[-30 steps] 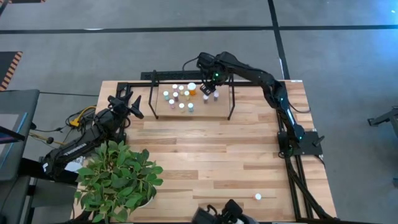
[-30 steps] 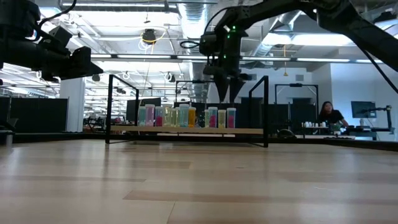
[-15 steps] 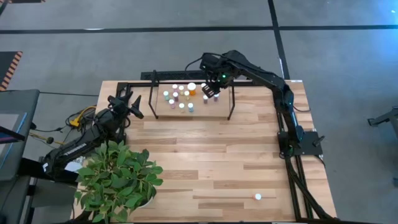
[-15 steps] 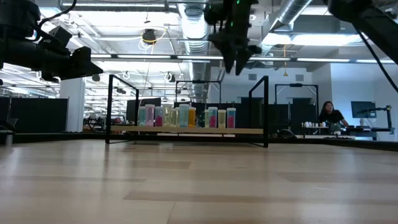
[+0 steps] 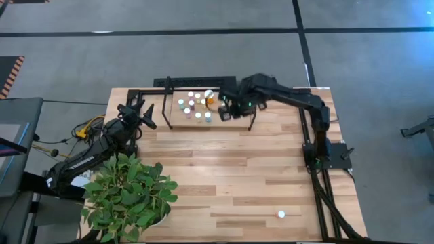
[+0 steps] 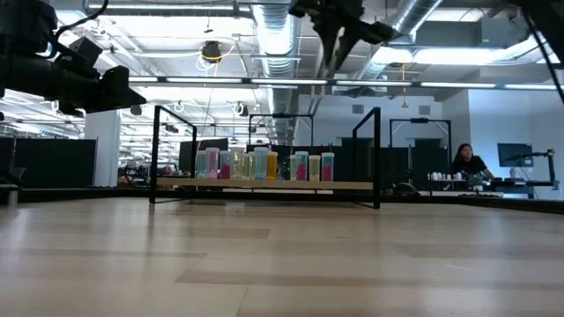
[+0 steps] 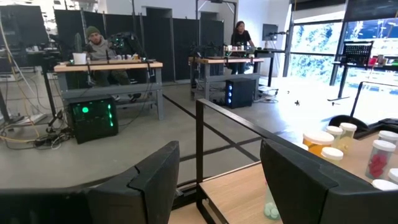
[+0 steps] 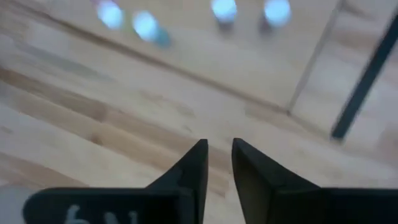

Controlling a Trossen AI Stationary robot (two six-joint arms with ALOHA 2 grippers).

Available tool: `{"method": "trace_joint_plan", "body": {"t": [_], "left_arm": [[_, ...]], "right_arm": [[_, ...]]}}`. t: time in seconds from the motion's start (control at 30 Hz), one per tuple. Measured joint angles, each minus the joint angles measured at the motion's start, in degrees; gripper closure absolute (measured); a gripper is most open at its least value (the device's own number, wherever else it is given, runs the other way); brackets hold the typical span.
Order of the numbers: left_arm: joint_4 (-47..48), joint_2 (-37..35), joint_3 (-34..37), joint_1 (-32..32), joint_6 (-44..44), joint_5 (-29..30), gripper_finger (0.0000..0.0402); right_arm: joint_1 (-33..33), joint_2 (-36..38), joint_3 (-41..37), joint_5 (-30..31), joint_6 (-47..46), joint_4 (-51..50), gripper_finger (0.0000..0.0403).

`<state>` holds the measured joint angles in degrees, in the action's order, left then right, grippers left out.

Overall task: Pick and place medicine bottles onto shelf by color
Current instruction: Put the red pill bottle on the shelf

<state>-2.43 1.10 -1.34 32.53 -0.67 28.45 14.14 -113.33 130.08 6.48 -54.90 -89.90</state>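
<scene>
Right pincer (image 5: 227,110) hangs high above the shelf (image 5: 247,114), fingers drawn nearly together on nothing | medicine bottles (image 6: 264,165) stand in a row on the shelf board (one lone bottle (image 5: 281,214) sits far off on the tabletop (image 5: 230,169)) | left pincer (image 5: 140,112) waits beside the shelf's end, fingers partly apart, empty

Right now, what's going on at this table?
The right gripper hangs high over the right end of the shelf, fingers nearly shut and empty. The medicine bottles stand in rows on the shelf board; one more bottle sits alone near the table's front edge. The left gripper waits partly open, off the shelf's left end, beside a potted plant.
</scene>
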Motion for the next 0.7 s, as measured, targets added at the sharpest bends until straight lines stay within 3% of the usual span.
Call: {"method": "trace_joint_plan", "body": {"t": [0.1,0.3,0.43,0.7], "left_arm": [[0.01,0.0,0.0,0.0,0.0,0.0,0.0187],[0.01,0.0,0.0,0.0,0.0,-0.02,0.0187],[0.0,0.0,0.0,0.02,0.0,-0.02,0.0187],[0.01,0.0,0.0,0.02,0.0,-0.02,0.0187]], "right_arm": [[-3.0,1.57,-6.59,-0.26,-4.56,-0.14,0.0317],[-6.8,3.57,-16.88,-7.65,-16.47,-0.21,0.0331],[-6.55,3.51,-18.29,-11.66,-16.84,-0.1,0.0332],[-11.41,3.58,-18.54,-11.37,-14.39,-0.04,0.0332]]}}
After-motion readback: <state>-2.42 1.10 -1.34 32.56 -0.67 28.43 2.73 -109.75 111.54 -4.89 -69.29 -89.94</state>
